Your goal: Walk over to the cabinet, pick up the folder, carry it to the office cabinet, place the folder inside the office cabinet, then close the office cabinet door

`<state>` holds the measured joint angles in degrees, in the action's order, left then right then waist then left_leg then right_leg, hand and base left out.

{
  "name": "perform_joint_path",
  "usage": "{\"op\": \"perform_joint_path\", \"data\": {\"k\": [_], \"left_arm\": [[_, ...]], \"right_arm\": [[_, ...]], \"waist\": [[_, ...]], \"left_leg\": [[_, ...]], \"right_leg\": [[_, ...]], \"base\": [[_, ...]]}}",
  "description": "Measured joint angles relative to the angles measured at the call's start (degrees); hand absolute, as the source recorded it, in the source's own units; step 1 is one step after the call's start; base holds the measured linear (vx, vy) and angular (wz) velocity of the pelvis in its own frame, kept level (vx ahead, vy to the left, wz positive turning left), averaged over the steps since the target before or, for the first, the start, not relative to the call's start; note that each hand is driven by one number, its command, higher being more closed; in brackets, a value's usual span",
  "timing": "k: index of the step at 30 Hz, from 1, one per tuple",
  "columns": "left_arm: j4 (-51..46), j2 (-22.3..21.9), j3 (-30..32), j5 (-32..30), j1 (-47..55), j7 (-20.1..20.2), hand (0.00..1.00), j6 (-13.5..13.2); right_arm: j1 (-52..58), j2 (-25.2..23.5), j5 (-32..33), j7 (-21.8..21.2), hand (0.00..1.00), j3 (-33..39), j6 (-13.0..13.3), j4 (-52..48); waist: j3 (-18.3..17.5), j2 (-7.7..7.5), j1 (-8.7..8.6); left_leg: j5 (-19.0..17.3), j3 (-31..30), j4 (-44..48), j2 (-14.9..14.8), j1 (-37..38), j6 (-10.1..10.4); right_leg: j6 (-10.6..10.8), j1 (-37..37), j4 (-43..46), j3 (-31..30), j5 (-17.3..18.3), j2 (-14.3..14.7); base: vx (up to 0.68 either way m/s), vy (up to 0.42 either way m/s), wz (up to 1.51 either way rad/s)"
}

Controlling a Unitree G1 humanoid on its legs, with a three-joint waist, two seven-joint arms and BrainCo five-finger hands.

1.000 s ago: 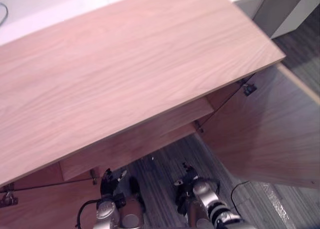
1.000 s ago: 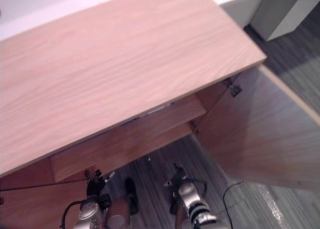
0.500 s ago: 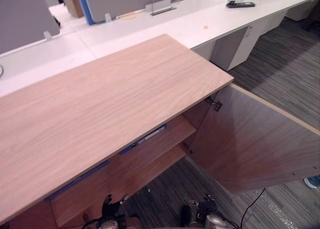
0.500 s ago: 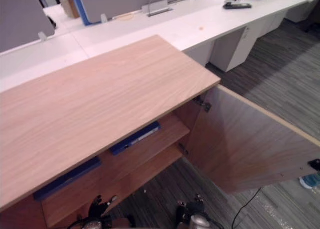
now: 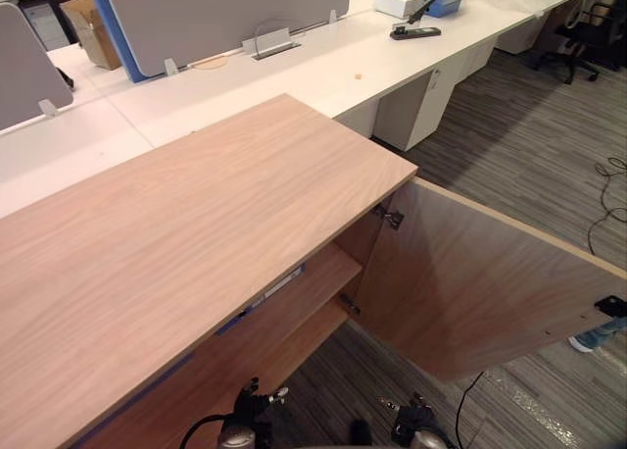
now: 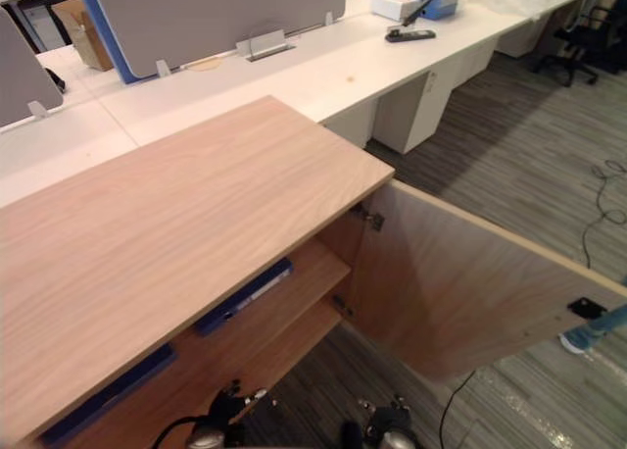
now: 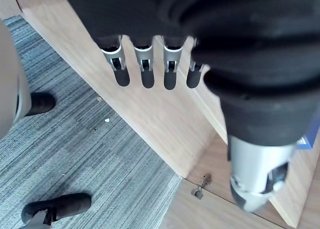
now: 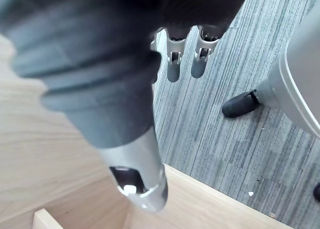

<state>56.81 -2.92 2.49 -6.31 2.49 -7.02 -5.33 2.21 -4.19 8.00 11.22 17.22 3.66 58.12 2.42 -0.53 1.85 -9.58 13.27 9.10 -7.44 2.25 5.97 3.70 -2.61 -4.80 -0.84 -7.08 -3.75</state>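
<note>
The wooden office cabinet (image 5: 176, 253) stands right before me, its right door (image 5: 490, 292) swung wide open. On the upper shelf, under the top board, lies a blue folder (image 6: 240, 297); a second blue strip (image 6: 108, 395) shows further left on the same shelf. My left hand (image 7: 145, 74) hangs low in front of the cabinet with its fingers straight and nothing in it. My right hand (image 8: 172, 64) hangs over the grey carpet beside the open door, fingers straight, holding nothing. Both hands peek in at the bottom edge, left hand (image 5: 245, 431) and right hand (image 5: 416, 431).
Long white desks (image 5: 323, 67) with grey dividers (image 5: 225, 13) run behind the cabinet. A black stapler (image 5: 416, 32) and boxes (image 5: 402, 0) lie on them. A person's shoe (image 5: 588, 341) shows past the door's far edge. An office chair (image 5: 588, 32) stands at the far right.
The whole picture has shifted: the camera has tipped up, bringing in the desks and the room. The shelf with the blue folder has come into view. My hands sit lower in the picture.
</note>
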Motion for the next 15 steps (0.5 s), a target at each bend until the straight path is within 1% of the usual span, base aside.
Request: {"op": "perform_joint_path", "data": {"k": [2, 7, 15], "left_arm": [[0.1, 0.3, -1.1, -0.7, 0.0, 0.1, 0.0, -0.1], [1.2, 0.5, -2.4, -2.5, -0.4, 0.2, 0.0, -0.8], [1.2, 0.3, -2.8, -2.4, -0.6, -0.3, 0.0, -0.8]], "right_arm": [[-0.1, 0.0, 0.0, -0.5, 0.0, 0.7, 0.0, 0.2], [-0.3, 0.0, 0.6, -0.3, 0.0, 1.5, -0.1, 0.3], [-0.3, 0.0, 1.0, -0.3, 0.0, 1.3, -0.4, -0.1]], "waist": [[-0.1, -0.26, 0.01], [0.0, -0.29, 0.21], [0.5, -0.29, 0.01]], "left_leg": [[-0.1, 0.6, 0.0, 0.1, 0.1, -0.1], [-0.5, 1.8, 0.0, 0.4, 0.9, -0.5], [-1.0, 3.8, 0.1, 0.6, 2.2, -0.7]], "right_leg": [[0.0, -0.2, 0.0, -0.7, -0.1, 0.0], [0.2, -0.2, 0.0, -1.9, -0.2, -0.2], [0.3, 0.0, 0.4, -3.2, -0.5, -0.2]], "base": [[-0.02, 0.032, -0.16], [-0.01, 0.027, -0.12], [-0.02, 0.029, -0.12]]}}
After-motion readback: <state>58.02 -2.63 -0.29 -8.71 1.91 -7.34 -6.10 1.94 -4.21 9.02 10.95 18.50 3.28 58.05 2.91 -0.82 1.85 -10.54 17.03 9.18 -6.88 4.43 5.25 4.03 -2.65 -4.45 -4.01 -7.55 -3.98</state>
